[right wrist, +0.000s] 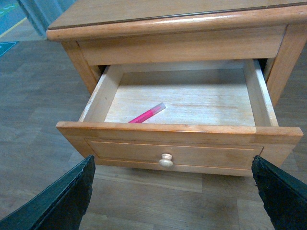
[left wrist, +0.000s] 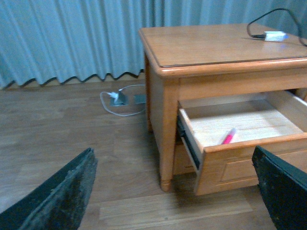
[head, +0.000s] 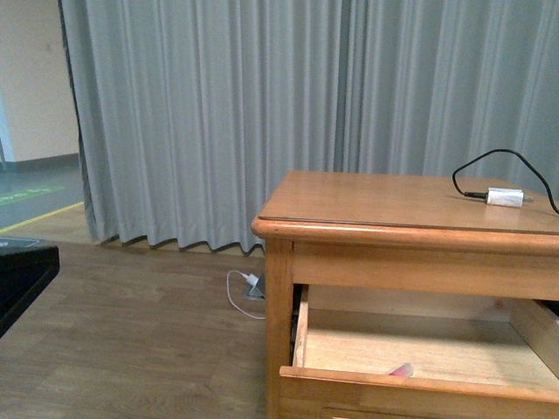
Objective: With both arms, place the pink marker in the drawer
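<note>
Both grippers stand with their jaws wide apart and hold nothing: the left gripper (left wrist: 172, 153) and the right gripper (right wrist: 172, 160) each face the wooden cabinet. The upper drawer (right wrist: 168, 129) is pulled out, its round knob (right wrist: 166, 160) at the middle of the front panel. The pink marker (right wrist: 146, 113) lies flat and aslant on the pale drawer bottom, close behind the front panel. On the counter (head: 367, 201) above rests a white charger plug (head: 505, 197) with a looping black cable (head: 498, 155). Beyond, a white cord (head: 236, 297) lies on the wooden floor (head: 131, 349) before a grey curtain (head: 218, 113).
</note>
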Controlling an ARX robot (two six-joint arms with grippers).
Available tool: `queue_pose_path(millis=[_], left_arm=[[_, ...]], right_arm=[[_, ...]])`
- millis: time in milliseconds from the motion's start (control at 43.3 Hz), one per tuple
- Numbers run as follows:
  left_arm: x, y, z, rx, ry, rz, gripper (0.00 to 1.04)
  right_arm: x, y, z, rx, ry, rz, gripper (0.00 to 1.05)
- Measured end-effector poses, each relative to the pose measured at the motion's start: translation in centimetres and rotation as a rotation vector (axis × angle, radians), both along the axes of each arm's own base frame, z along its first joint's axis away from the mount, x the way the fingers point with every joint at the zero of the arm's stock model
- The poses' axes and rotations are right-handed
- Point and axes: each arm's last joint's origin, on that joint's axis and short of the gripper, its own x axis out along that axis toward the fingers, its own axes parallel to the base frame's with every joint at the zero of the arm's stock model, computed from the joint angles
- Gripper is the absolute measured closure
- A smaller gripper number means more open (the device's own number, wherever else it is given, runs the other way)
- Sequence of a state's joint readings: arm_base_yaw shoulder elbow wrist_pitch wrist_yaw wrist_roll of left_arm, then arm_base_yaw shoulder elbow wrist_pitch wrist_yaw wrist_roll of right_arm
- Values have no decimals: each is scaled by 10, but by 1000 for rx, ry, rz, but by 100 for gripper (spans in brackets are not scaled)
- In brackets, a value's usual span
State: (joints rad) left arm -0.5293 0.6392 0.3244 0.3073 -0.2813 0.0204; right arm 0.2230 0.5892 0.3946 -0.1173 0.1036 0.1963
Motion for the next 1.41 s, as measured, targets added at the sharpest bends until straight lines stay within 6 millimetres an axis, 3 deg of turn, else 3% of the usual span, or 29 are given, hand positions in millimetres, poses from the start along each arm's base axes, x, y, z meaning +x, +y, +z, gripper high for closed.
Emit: queue_pose_path(millis=[139,300,416,531,947,1409], left_arm=[[-5,15,-14,-9,-3,221,32],[-11,31,-28,-17,-3,230,57],[-15,43,-39,-20,-2,235,84],[-18,49,-46,-24,-2,237,101],[-27,71,-62,-26,-4,255,101],[-42,71,-70,-28,-24,246,101]], right_arm=[[0,0,0,0,0,0,8],[0,0,0,0,0,0,8],[0,0,0,0,0,0,8],[0,0,0,0,0,0,8],[0,0,0,0,0,0,8],[0,0,0,0,0,0,8]])
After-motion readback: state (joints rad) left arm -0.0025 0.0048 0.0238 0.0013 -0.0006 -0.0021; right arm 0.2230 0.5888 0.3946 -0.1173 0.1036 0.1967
